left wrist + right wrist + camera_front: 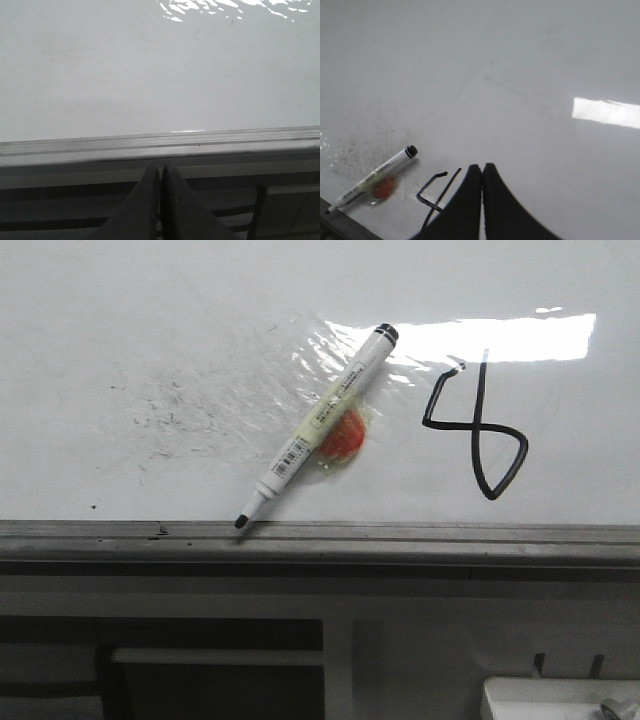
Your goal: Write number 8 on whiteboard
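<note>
The large glossy white whiteboard (150, 320) with its grey metal edge rail is lying flat as the worktop, and a bright window reflection is glaring across its far right part. The number 8 (478, 430), a thin black hand-drawn marker line, is sitting on the right half of the board, just below that glare. It is looking crooked and angular: an open hooked upper part on the left, a long upright stroke, and a closed pointed loop at the lower right, so it is reading almost like a 4.

Just to the left of the figure, and apart from it, a white barrel marker with a black end cap and pale yellow label (315, 427) is lying slantwise, its bare black tip down against the near rail and its capped end pointing away towards the glare. It is resting over a wrinkled clear film patch (330, 360), and a round orange-red blob (343, 438) is showing beside the barrel. Faint black smudge specks (165, 410) are scattered further left.

The left hand (161, 172) is hanging by the near rail with its dark fingers pressed together, gripping nothing. The right hand (482, 172) is hovering above the board near the drawn figure, its fingers likewise pressed together and empty.
</note>
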Motion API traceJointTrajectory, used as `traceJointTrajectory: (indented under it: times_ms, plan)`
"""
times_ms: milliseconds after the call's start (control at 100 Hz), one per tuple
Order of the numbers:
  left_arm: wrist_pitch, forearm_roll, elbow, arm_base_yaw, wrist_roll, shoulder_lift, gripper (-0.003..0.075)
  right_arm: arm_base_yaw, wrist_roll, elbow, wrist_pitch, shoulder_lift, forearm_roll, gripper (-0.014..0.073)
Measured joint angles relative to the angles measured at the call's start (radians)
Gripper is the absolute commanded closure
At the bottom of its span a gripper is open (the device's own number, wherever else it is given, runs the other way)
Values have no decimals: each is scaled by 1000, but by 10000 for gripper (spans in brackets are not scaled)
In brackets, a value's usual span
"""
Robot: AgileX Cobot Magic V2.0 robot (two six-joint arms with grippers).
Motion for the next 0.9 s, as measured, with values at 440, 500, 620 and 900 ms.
traceJointTrajectory:
  times_ms: [440, 500, 620, 900]
  plan:
    - [2, 0, 0, 0, 0, 0, 741, -543, 1621, 162, 588, -113, -1375, 657]
    - [2, 0, 0, 0, 0, 0, 741, -568, 1635, 162, 588, -148, -1412, 657]
    - [2, 0, 0, 0, 0, 0, 741, -578, 1643, 162, 588, -164, -1502, 657]
    - [2, 0, 0, 1, 0, 0, 741, -580, 1590, 162, 590, -164, -1534, 657]
